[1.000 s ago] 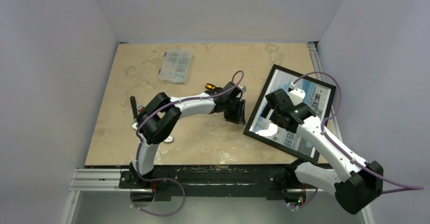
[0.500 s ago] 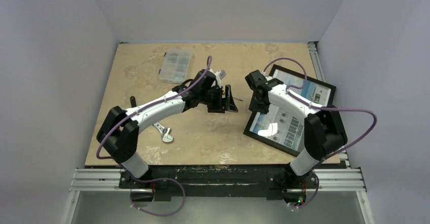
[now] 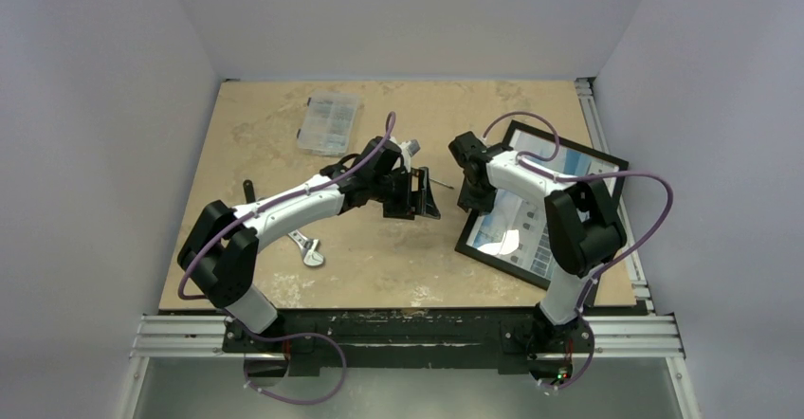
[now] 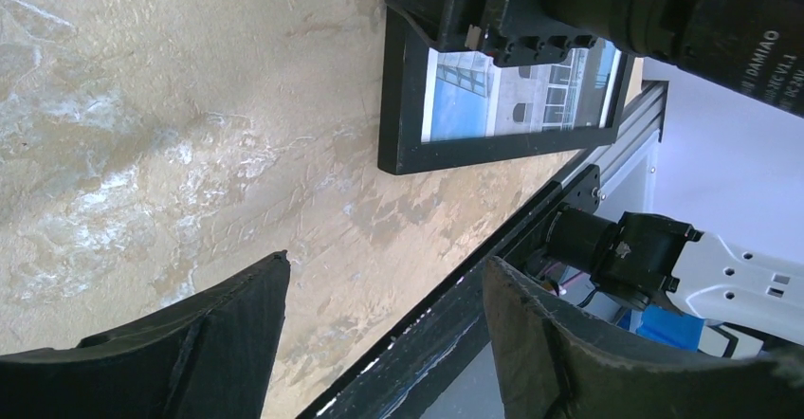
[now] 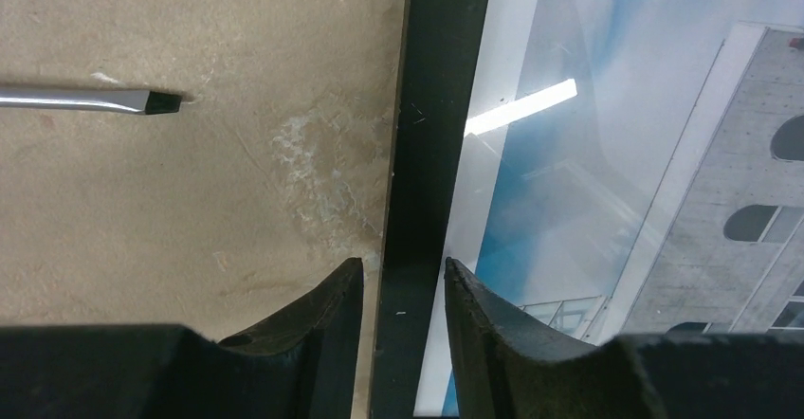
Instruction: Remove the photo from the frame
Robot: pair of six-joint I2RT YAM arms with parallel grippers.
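light: bright, even overhead | glare: strip reflection on photo (image 5: 616, 173) | focus: wrist-view foreground soft

The thin black rectangular picture frame (image 3: 484, 254) lies flat on the R side of the beige stone-look table top (image 3: 237, 154), w/ the large print of a white building and sky (image 3: 526, 225) in it. The clear plastic parts box (image 3: 329, 122) lies at the rear, L of centre, and the silver metal wrench (image 3: 305, 248) near the front L. A thin metal flat-tipped blade (image 5: 76, 100) lies just L of the frame's L edge, not touching it.

One black picture frame (image 4: 400, 106), one photo (image 4: 512, 101), one clear plastic parts box (image 3: 329, 122), one wrench (image 3: 308, 251), one flat-blade screwdriver (image 5: 76, 100), two grippers: left gripper (image 4: 384, 277), right gripper (image 5: 403, 277).
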